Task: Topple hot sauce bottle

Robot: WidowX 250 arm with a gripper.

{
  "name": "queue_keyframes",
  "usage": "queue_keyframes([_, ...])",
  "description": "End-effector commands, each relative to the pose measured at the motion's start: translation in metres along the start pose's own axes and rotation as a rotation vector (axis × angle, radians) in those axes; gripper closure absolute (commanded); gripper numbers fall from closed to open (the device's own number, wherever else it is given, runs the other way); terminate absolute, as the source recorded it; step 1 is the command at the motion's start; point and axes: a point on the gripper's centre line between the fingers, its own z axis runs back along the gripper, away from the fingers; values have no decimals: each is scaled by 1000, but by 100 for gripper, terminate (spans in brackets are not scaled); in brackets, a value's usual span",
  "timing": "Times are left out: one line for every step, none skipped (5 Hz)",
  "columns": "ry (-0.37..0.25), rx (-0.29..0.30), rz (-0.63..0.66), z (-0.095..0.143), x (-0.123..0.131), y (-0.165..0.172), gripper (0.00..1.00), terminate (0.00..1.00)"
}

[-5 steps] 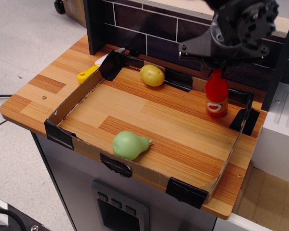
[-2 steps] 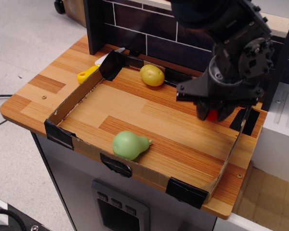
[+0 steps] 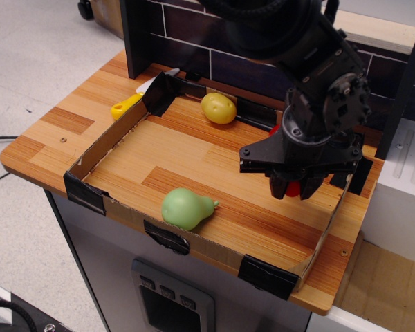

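The hot sauce bottle [image 3: 292,188] is mostly hidden by my gripper. Only a glossy red part shows between the two dark fingers, low over the tray floor at the right. A second small red bit [image 3: 274,128] shows behind the gripper's left side. I cannot tell whether the bottle is upright or tilted. My gripper [image 3: 294,185] points down inside the cardboard tray [image 3: 104,142], with its jaws close on either side of the red body. The label is hidden.
A yellow potato-like toy [image 3: 218,108] lies at the tray's back wall. A green pear [image 3: 185,208] lies by the front wall. A yellow-handled utensil [image 3: 126,106] lies outside the tray's back left corner. The tray's right wall [image 3: 339,200] is close to the gripper.
The gripper came down over the standing bottle, then moved forward and left with the red body between its fingers. The bottle no longer stands at the back right.
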Motion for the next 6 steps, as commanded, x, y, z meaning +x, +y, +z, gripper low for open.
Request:
queue_keyframes([-23, 35, -17, 7, 4, -1, 0, 0])
queue_keyframes([7, 31, -15, 16, 7, 1, 0, 0])
queue_keyframes([-2, 27, 10, 26, 10, -2, 0, 0])
queue_keyframes([-22, 32, 71, 39, 19, -3, 0, 0])
queue_keyframes([-22, 75, 34, 53, 30, -4, 0, 0])
queue_keyframes([-22, 75, 34, 53, 30, -4, 0, 0])
